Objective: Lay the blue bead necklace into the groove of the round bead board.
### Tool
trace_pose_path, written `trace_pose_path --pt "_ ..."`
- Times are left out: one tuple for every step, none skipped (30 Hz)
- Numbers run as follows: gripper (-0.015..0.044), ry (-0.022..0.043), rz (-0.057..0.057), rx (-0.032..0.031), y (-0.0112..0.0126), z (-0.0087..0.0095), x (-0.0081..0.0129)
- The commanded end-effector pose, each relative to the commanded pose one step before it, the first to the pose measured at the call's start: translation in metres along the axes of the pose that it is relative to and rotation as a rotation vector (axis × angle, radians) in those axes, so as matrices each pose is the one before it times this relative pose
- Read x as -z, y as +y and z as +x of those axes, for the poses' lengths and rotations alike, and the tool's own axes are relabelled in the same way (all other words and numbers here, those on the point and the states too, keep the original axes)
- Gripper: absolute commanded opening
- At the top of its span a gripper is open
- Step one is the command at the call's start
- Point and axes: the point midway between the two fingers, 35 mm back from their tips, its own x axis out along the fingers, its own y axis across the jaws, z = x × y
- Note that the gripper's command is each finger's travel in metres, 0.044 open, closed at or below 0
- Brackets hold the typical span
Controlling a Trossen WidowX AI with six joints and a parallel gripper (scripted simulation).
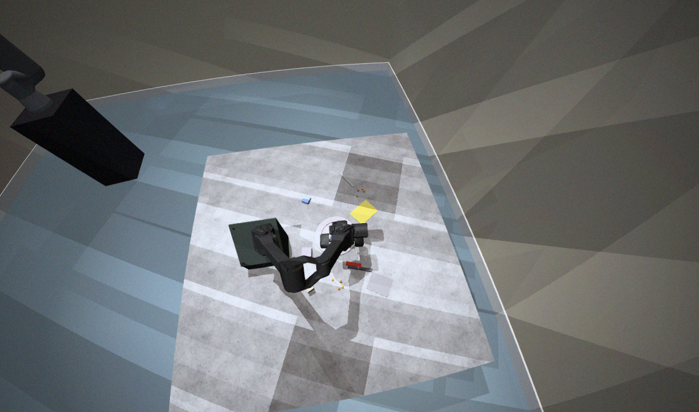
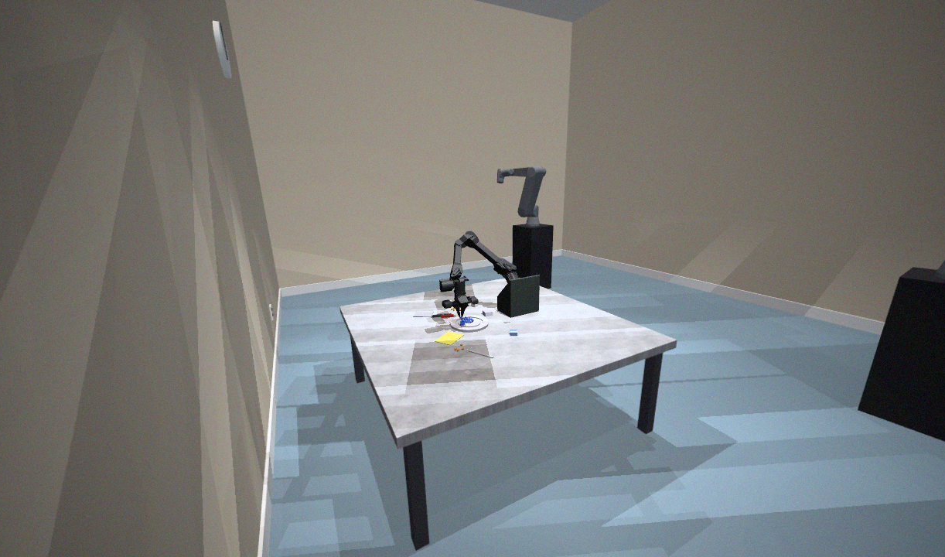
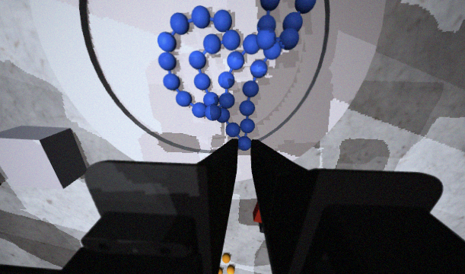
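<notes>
Necklace pinched by one bead above the round board

On the surface (image 2: 565,360) the board (image 3: 103,81) lies under the arm. The necklace (image 3: 217,65) is heaped inside the dark groove (image 3: 114,100), not in it; the jaws are pressed on an end bead (image 3: 244,143), probably so the strand can be drawn outward.

Blue bead necklace (image 3: 221,72) looped on round bead board (image 3: 103,81).

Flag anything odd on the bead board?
The blue bead necklace lies bunched in overlapping loops inside the round bead board's groove, not along it. The gripper pinches one end bead. Loose orange beads lie scattered on the table.
</notes>
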Motion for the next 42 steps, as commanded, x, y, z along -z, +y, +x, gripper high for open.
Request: trace_pose_path --pt "0.0000 0.00024 -0.0024 -0.00141 0.00015 0.00542 0.00019" --pt "0.0000 0.00007 0.0000 -0.00001 0.00003 0.00139 0.00002" --pt "0.0000 0.00005 0.0000 0.00000 0.00002 0.00083 0.00001" --pt "0.0000 0.00002 0.0000 0.00000 0.00001 0.00028 0.00000" --pt "0.0000 0.00000 0.0000 0.00000 0.00000 0.00000 0.00000" --pt "0.0000 0.00000 0.0000 0.00000 0.00000 0.00000 0.00000" --pt "0.0026 0.00258 0.0068 0.00533 -0.00148 -0.00320 0.00182" --pt "0.0053 0.00000 0.0000 0.00000 0.00000 0.00000 0.00000" --pt "0.0079 0.00000 0.0000 0.00000 0.00000 0.00000 0.00000" --pt "0.0105 0.00000 0.0000 0.00000 0.00000 0.00000 0.00000" --pt "0.0131 0.00000 0.0000 0.00000 0.00000 0.00000 0.00000" --pt "0.0157 0.00000 0.0000 0.00000 0.00000 0.00000 0.00000" --pt "0.0184 0.00000 0.0000 0.00000 0.00000 0.00000 0.00000" --pt "0.0210 0.00000 0.0000 0.00000 0.00000 0.00000 0.00000" --pt "0.0236 0.00000 0.0000 0.00000 0.00000 0.00000 0.00000" --pt "0.0262 0.00000 0.0000 0.00000 0.00000 0.00000 0.00000" --pt "0.0289 0.00000 0.0000 0.00000 0.00000 0.00000 0.00000" --pt "0.0315 0.00000 0.0000 0.00000 0.00000 0.00000 0.00000" --pt "0.0341 -0.00018 -0.0004 -0.00029 0.00007 -0.00038 -0.00011" --pt "0.0368 -0.00053 -0.0011 -0.00087 0.00022 -0.00114 -0.00032" --pt "0.0394 -0.00084 -0.0018 -0.00146 0.00038 -0.00190 -0.00052" --pt "0.0420 -0.00080 -0.0018 -0.00146 0.00039 -0.00190 -0.00051" --pt "0.0440 0.00306 -0.0003 -0.00184 0.00041 0.00390 0.00111" --pt "0.0440 -0.00093 -0.0003 0.00017 0.00000 -0.00141 0.00000" --pt "0.0440 -0.00139 -0.0005 0.00025 0.00001 -0.00211 0.00000" --pt "0.0440 -0.00092 -0.0003 0.00016 0.00002 -0.00141 0.00000" --pt "0.0440 -0.00030 -0.0001 0.00005 0.00001 -0.00047 0.00000" --pt "0.0440 0.00000 0.0000 0.00000 0.00000 0.00000 0.00000" --pt "0.0440 0.00000 0.0000 0.00000 0.00000 0.00000 0.00000" --pt "0.0440 0.00000 0.0000 0.00000 0.00000 0.00000 0.00000" --pt "0.0440 0.00000 0.0000 0.00000 0.00000 0.00000 0.00000" --pt "0.0440 0.00000 0.0000 0.00000 0.00000 0.00000 0.00000" --pt "0.0440 0.00000 0.0000 0.00000 0.00000 0.00000 0.00000" --pt "0.0440 0.00000 0.0000 0.00000 0.00000 0.00000 0.00000" --pt "0.0440 0.00000 0.0000 0.00000 0.00000 0.00000 0.00000" --pt "0.0440 0.00000 0.0000 0.00000 0.00000 0.00000 0.00000" --pt "0.0440 0.00000 0.0000 0.00000 0.00000 0.00000 0.00000" --pt "0.0440 0.00000 0.0000 0.00000 0.00000 0.00000 0.00000" --pt "0.0440 0.00000 0.0000 0.00000 0.00000 0.00000 0.00000" --pt "0.0440 0.00000 0.0000 0.00000 0.00000 0.00000 0.00000" --pt "0.0440 0.00000 0.0000 0.00000 0.00000 0.00000 0.00000" --pt "0.0440 0.00000 0.0000 0.00000 0.00000 0.00000 0.00000"
